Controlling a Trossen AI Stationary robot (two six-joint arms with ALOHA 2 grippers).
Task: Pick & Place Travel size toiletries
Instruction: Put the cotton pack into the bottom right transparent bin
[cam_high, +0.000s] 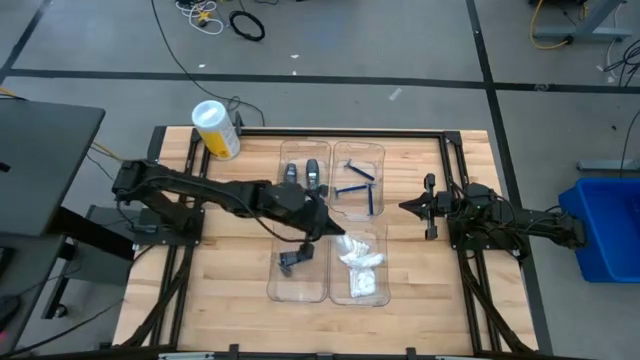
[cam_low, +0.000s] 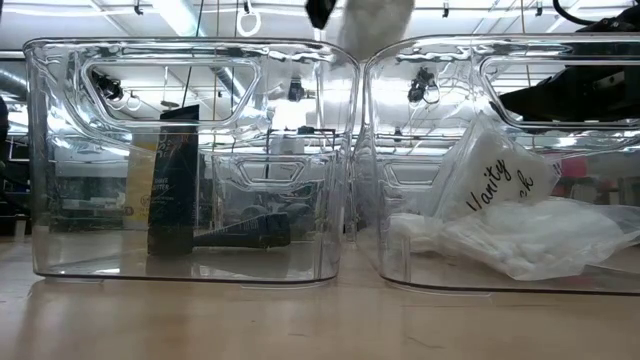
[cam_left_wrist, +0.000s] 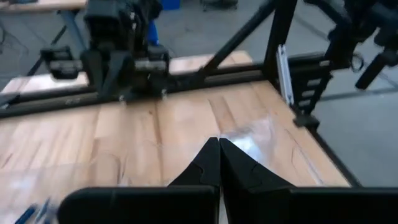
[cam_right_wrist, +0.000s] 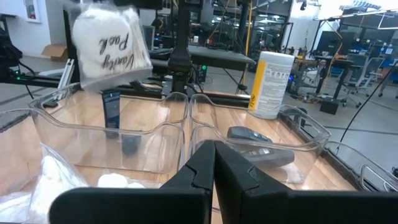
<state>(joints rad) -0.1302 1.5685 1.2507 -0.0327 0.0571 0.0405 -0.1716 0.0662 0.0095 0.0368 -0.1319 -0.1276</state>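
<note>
My left gripper (cam_high: 325, 232) hovers above the near clear trays, shut on a white crinkly packet (cam_right_wrist: 111, 46) printed "Vanity Pack", which also shows high in the low view (cam_low: 375, 22). More white packets (cam_high: 362, 265) lie in the near right tray. The near left tray holds a dark upright tube (cam_low: 172, 180) and a dark cone piece (cam_low: 245, 235) lying on its side. Dark grey oval tubes (cam_high: 303, 172) lie in the far left tray and blue razors (cam_high: 360, 188) in the far right one. My right gripper (cam_high: 410, 207) waits shut, to the right of the trays. My left gripper holds the white packet by its top edge (cam_right_wrist: 106, 11), with the fingers tilted well over toward the side. The packet hangs below the fingers, lifted clear of the trays. In the left wrist view the shut fingers (cam_left_wrist: 208, 165) hide the packet, so the hold itself does not show.
A big yellow-and-white cylinder (cam_high: 216, 128) lies at the table's far left corner. The four clear trays (cam_high: 300, 290) stand together at the table's middle, with bare wood (cam_high: 220, 280) to their left and right. A black frame runs along the table's edges.
</note>
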